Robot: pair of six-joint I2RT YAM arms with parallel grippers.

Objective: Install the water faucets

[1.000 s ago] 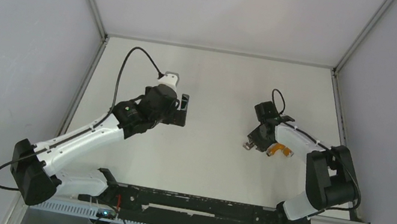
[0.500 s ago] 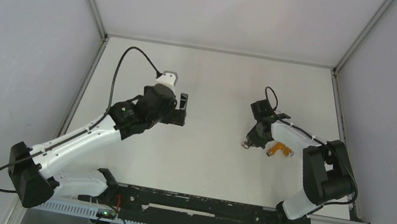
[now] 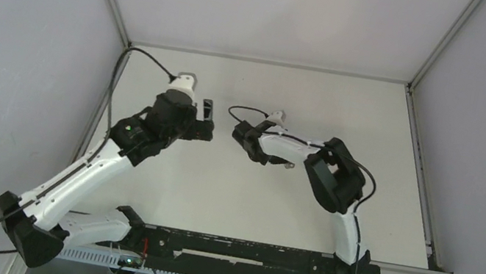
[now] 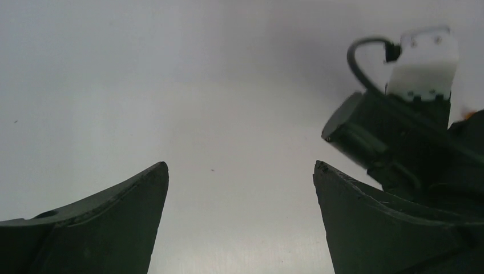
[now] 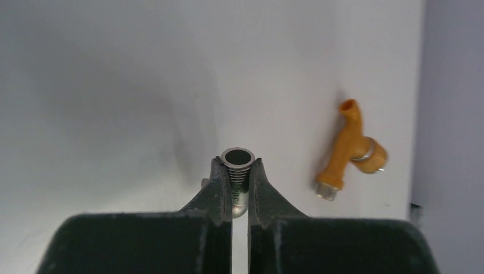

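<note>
With the right tool (image 5: pixel 237 181) clamped on the grey threaded fitting (image 5: pixel 237 160) and the left tool (image 4: pixel 240 171) spread apart and empty, the step in hand looks like repositioning the fitting by itself, away from the orange tap body (image 5: pixel 349 149) lying nearby on the tabletop (image 5: pixel 114 85), apparently hidden overhead.
</note>
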